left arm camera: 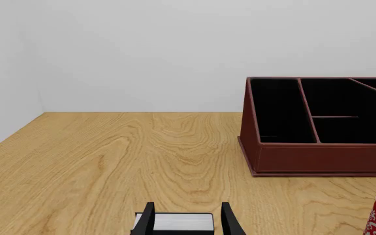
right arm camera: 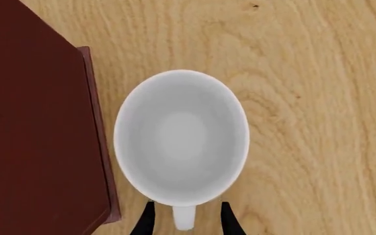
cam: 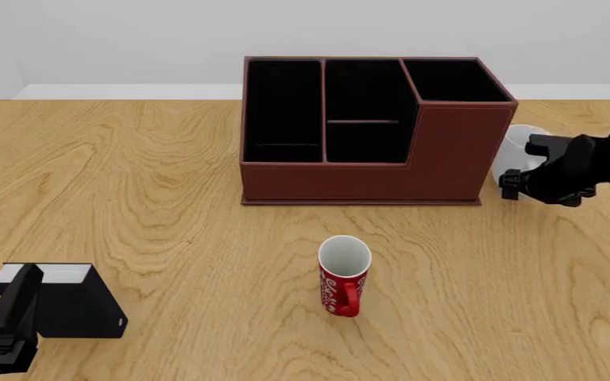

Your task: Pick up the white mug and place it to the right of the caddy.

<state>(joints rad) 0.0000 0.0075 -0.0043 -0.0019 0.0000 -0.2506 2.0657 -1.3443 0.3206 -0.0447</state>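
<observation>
The right end effector [right arm camera: 182, 218] points straight down, fingers narrowly straddling the white mug's [right arm camera: 181, 137] handle just right of the caddy [cam: 374, 135]. The left end effector [left arm camera: 186, 220] reaches level and low over the desk [cam: 156, 198], fingers apart.

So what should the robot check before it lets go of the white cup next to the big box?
1. White mug upright, mouth up: ok.
2. Mug sits right of the caddy, beside its taller corner: ok.
3. Mug resting on the table, not hanging: cannot tell.
4. Right gripper fingers either side of the handle; squeezing or loose: cannot tell.
5. Gap between mug and caddy wall: ok, slim gap in the right wrist view.
6. Red mug out of the way: ok.
</observation>
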